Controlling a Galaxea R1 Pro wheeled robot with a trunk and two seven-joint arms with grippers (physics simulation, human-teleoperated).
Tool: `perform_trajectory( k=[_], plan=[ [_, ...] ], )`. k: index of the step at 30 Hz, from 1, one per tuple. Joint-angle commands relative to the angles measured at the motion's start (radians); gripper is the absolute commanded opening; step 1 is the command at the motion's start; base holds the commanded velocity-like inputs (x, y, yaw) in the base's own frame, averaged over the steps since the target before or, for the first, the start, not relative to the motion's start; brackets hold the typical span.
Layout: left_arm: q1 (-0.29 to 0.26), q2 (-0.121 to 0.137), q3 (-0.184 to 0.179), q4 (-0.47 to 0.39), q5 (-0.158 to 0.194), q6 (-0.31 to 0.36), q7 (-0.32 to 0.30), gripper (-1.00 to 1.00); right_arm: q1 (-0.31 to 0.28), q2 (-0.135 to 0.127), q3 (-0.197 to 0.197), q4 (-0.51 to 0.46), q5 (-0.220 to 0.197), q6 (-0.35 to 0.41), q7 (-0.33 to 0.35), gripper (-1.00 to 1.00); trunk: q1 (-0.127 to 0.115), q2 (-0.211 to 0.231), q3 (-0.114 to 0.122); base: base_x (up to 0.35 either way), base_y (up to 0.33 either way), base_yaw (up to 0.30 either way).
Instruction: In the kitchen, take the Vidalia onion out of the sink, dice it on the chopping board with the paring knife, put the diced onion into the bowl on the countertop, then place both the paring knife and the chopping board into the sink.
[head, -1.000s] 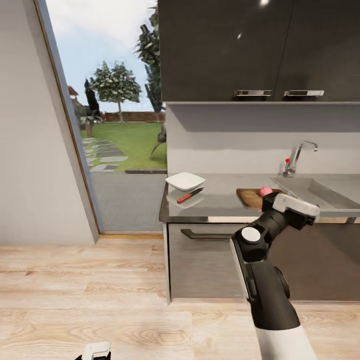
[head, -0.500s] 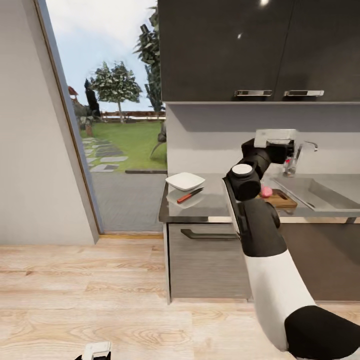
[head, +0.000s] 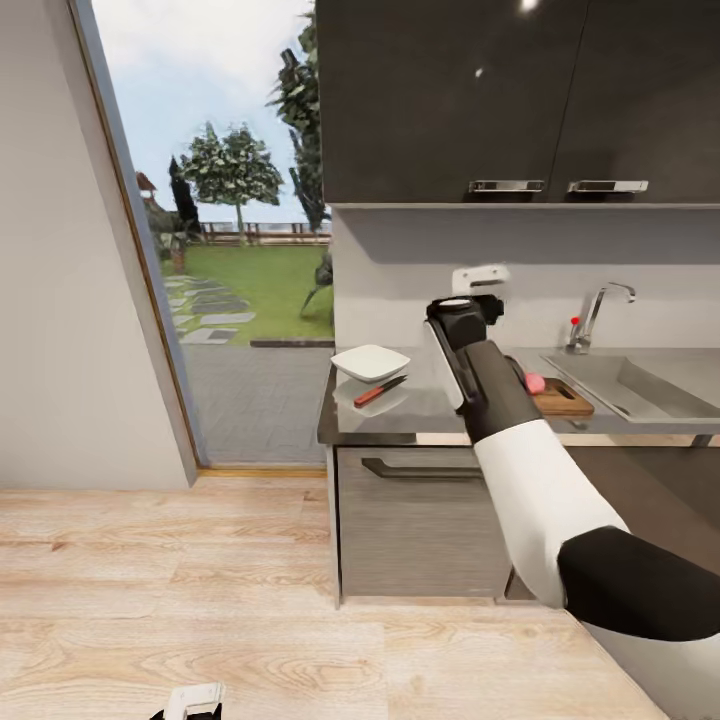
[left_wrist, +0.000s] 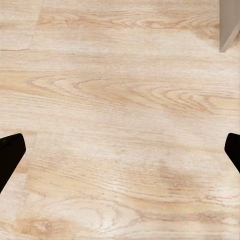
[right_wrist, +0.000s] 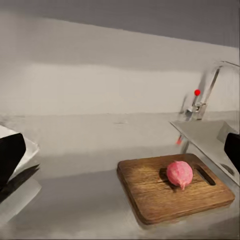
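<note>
Pinkish Vidalia onion (right_wrist: 179, 173) is already parked on the chopping board (right_wrist: 170, 192), so dicing comes next: the paring knife (head: 380, 390) must be fetched. Both jaws are spread, nothing held.

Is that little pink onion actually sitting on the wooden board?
Touching. In the right wrist view the Vidalia onion rests on the chopping board, its shadow meeting it with no gap.

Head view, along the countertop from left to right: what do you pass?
bowl → paring knife → Vidalia onion → chopping board → chrome tap → sink
</note>
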Motion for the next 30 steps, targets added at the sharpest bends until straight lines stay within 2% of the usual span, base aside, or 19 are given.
perform_trajectory(
  k=[1, 2, 6, 9, 10, 11, 23, 30],
  plan=[
    [-0.002, 0.000, -0.004, 0.004, 0.008, -0.007, -0.001, 1.00, -0.004, 0.000, 0.001, 0.007, -0.024, 0.006, 0.003, 1.00, 0.000, -0.001, -0.001, 0.000, 0.000, 0.000],
    [-0.002, 0.000, -0.004, 0.004, 0.008, -0.006, -0.001, 1.00, -0.009, 0.000, 0.001, 0.016, -0.056, 0.007, 0.025, 1.00, 0.000, -0.001, -0.001, 0.000, 0.000, 0.000],
    [-0.002, 0.000, -0.004, 0.004, 0.008, -0.007, -0.001, 1.00, -0.014, 0.000, 0.001, 0.026, -0.109, 0.022, 0.064, 1.00, 0.000, -0.001, -0.001, 0.000, 0.000, 0.000],
    [-0.002, 0.000, -0.004, 0.004, 0.008, -0.006, -0.001, 1.00, -0.016, 0.000, 0.000, 0.027, -0.142, 0.078, 0.087, 1.00, 0.000, -0.001, -0.001, 0.000, 0.000, 0.000],
    [-0.002, 0.000, -0.004, 0.004, 0.008, -0.006, -0.001, 1.00, -0.016, 0.000, -0.001, 0.025, -0.179, 0.126, 0.112, 1.00, 0.000, -0.001, -0.001, 0.000, 0.000, 0.000],
    [-0.002, 0.000, -0.004, 0.004, 0.008, -0.006, -0.001, 1.00, -0.016, 0.000, -0.001, 0.024, -0.192, 0.136, 0.118, 1.00, 0.000, -0.001, -0.001, 0.000, 0.000, 0.000],
    [-0.002, 0.000, -0.004, 0.004, 0.008, -0.006, -0.001, 1.00, -0.017, 0.000, 0.000, 0.023, -0.247, 0.155, 0.128, 1.00, 0.000, -0.001, -0.001, 0.000, 0.000, 0.000],
    [-0.002, -0.001, -0.004, 0.004, 0.008, -0.006, -0.001, 1.00, -0.017, 0.000, -0.001, 0.023, -0.337, 0.155, 0.128, 1.00, 0.000, -0.001, -0.001, 0.000, 0.000, 0.000]
  ],
)
